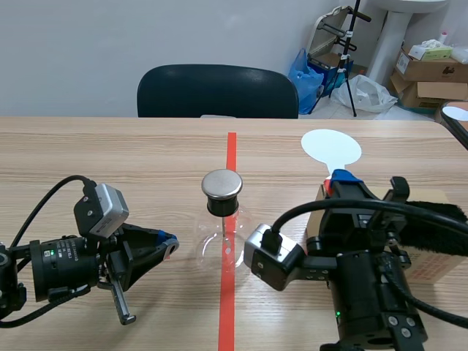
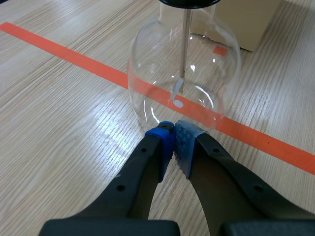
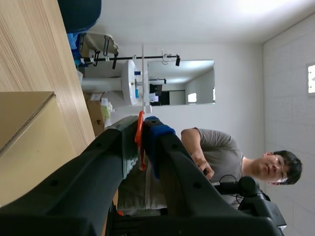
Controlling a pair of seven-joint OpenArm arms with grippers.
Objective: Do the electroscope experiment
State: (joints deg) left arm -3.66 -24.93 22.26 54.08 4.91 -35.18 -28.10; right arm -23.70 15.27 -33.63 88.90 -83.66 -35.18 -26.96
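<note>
Nearest the camera, the right arm rises from the lower right of the bench (image 1: 110, 161). Its right gripper (image 1: 338, 179) points up and away, well to the right of the electroscope flask (image 1: 219, 245). The blue-padded fingers are closed on the orange-red handle of a white paddle (image 1: 331, 148). The paddle's round flat disc stands above the fingertips. In the right wrist view the right gripper (image 3: 142, 129) pinches that handle between its pads. Here the white paddle (image 3: 143, 73) shows only as a thin edge running on ahead of the fingers.

The electroscope flask is a clear round-bottomed glass flask. It stands upright at the middle of the bench on the orange tape line (image 1: 230, 153). A round metal cap (image 1: 221, 184) sits on its dark neck. In the left wrist view a thin metal rod (image 2: 187, 39) hangs down inside the electroscope flask (image 2: 147, 73). A pale foil strip (image 2: 177, 91) hangs at the rod's lower end.

The left gripper (image 1: 170, 243) lies low on the bench, just left of the flask. In the left wrist view the left gripper (image 2: 173, 129) has its blue pads pressed together and holds nothing. Its tips are a little short of the glass wall, not touching it.

A cardboard box (image 1: 431, 263) sits behind the right arm. A black furry strip (image 1: 439, 216) lies on top of the box. A dark chair (image 1: 218, 91) stands at the far side of the bench.
</note>
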